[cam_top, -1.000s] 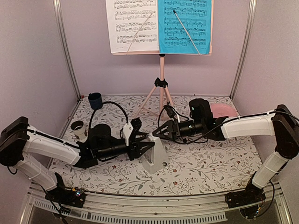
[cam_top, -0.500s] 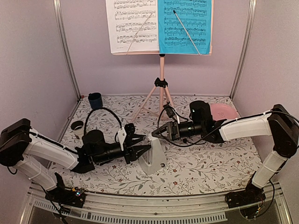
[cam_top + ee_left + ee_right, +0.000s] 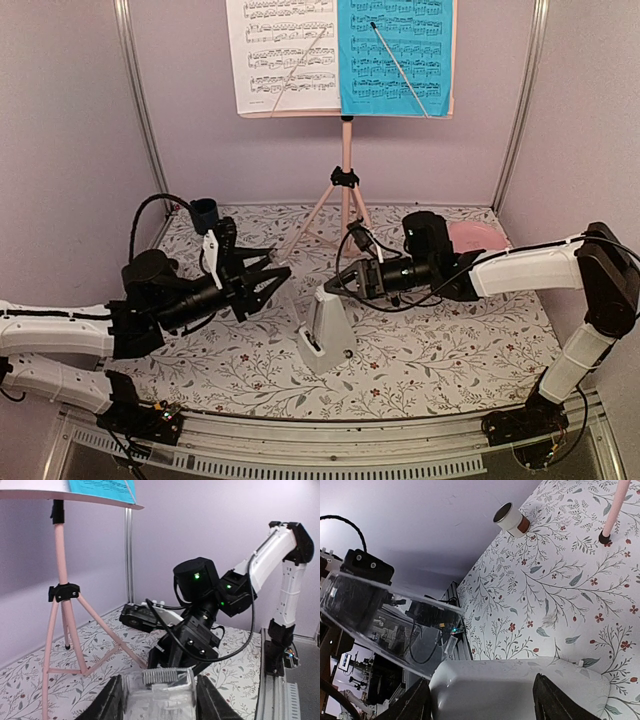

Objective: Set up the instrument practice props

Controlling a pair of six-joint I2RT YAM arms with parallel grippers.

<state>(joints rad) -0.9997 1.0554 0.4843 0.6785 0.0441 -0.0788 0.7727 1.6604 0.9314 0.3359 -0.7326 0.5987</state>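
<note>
Top external: fixed high above and behind the arms, tilted down over the floral surface toward the back wall; far enough off to take in the music stand and the metronome together.

Left wrist: well above the surface, looking rightward past the left pincer at the right arm.

Right wrist: rolled sideways, very close upon the metronome, facing leftward.

Shared by all three: metronome, stand legs, floral surface.
</note>
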